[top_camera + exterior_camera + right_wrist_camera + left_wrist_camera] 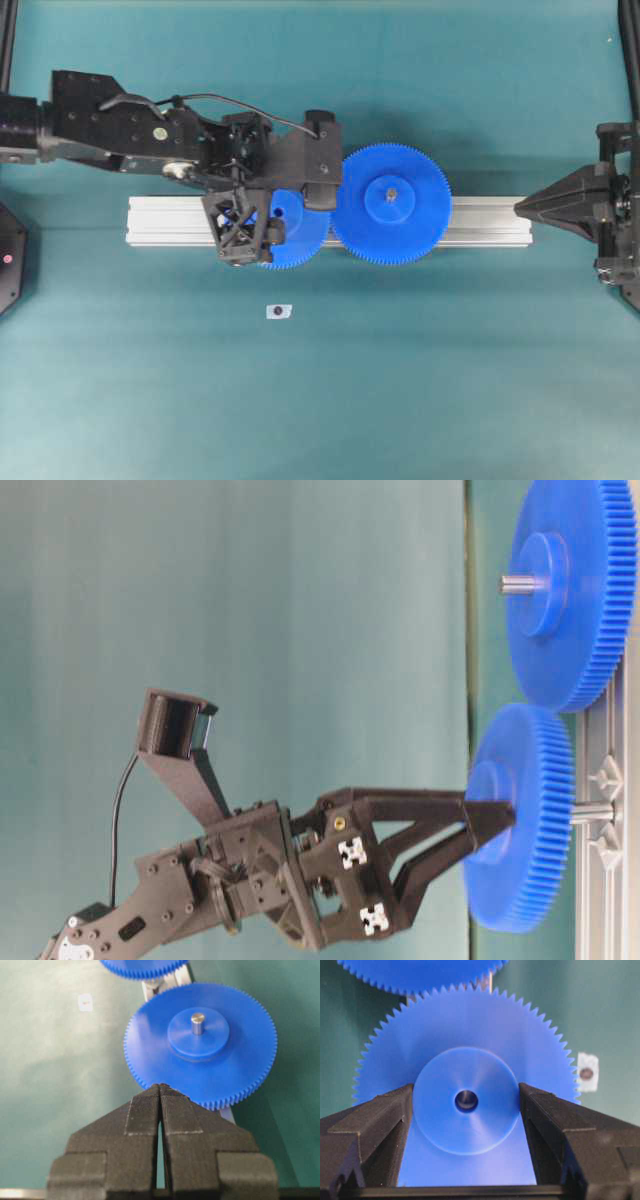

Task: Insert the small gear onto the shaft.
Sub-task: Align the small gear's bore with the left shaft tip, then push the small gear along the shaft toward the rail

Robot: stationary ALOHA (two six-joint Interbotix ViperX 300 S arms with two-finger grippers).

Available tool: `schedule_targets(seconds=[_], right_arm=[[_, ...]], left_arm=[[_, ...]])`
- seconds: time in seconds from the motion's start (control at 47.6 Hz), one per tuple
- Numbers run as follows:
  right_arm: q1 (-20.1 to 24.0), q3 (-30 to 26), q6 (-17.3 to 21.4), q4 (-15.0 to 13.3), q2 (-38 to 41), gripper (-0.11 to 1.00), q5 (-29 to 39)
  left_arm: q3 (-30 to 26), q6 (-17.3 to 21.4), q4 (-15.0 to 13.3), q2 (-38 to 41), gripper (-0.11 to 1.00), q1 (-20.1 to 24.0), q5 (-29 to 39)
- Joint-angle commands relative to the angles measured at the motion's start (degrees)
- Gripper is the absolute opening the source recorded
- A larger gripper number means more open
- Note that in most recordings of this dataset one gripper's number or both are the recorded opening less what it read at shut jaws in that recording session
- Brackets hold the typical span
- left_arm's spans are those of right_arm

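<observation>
The small gear is blue with a raised round hub. My left gripper is shut on that hub, one finger on each side. In the table-level view the small gear sits on the outer end of the shaft, a thin silvery pin standing on the rail, with a stretch of bare pin showing between gear and rail. No silvery pin tip shows inside the gear's centre hole. My right gripper is shut and empty, at the rail's right end.
The larger blue gear sits on its own pin on the aluminium rail, its teeth right beside the small gear's. A small white tag with a dark dot lies on the green table in front of the rail.
</observation>
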Motion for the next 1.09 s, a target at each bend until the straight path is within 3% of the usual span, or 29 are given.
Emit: schedule_targets(seconds=[0.0, 0.609, 1.071], right_arm=[[-0.18, -1.41, 0.53, 0.09, 0.35, 0.02, -0.26], [-0.18, -1.49, 0.62, 0.09, 0.26, 0.02, -0.26], [-0.18, -1.23, 0.62, 0.09, 0.35, 0.02, -0.26]], left_arm=[[0.00, 0.18, 0.44, -1.76, 0.69, 1.67, 0.62], [-6.59, 3.78, 0.44, 2.02, 0.69, 1.67, 1.32], [-6.06, 3.87, 0.44, 0.97, 0.69, 1.67, 2.29]])
